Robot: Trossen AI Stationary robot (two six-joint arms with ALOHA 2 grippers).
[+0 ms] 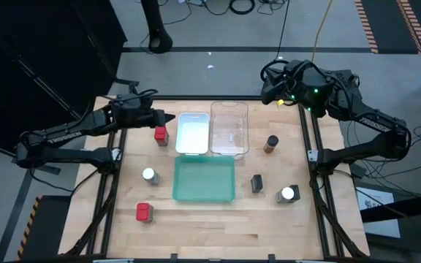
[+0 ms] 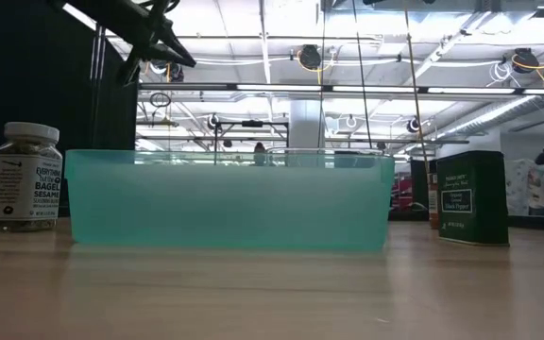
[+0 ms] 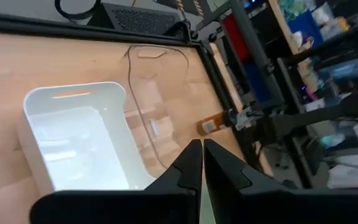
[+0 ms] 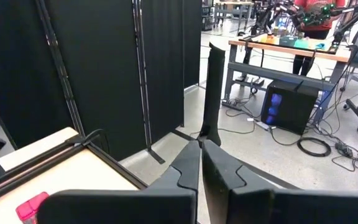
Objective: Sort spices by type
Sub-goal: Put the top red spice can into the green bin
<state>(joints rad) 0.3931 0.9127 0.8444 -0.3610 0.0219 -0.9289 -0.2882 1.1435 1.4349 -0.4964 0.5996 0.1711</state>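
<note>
Red tin [image 1: 161, 135] beside closed left gripper [image 1: 169, 117]

The table [image 1: 218, 219] is surfaced in pale, matt wood planking. The green tray [image 2: 229, 203] is formed of frosted translucent plastic, the white tray [image 3: 73, 146] of smooth glossy plastic. A clear jar [image 2: 25, 179] is paper-labelled.

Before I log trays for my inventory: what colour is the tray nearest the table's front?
Translucent green tray; clearest in the high view.
</note>
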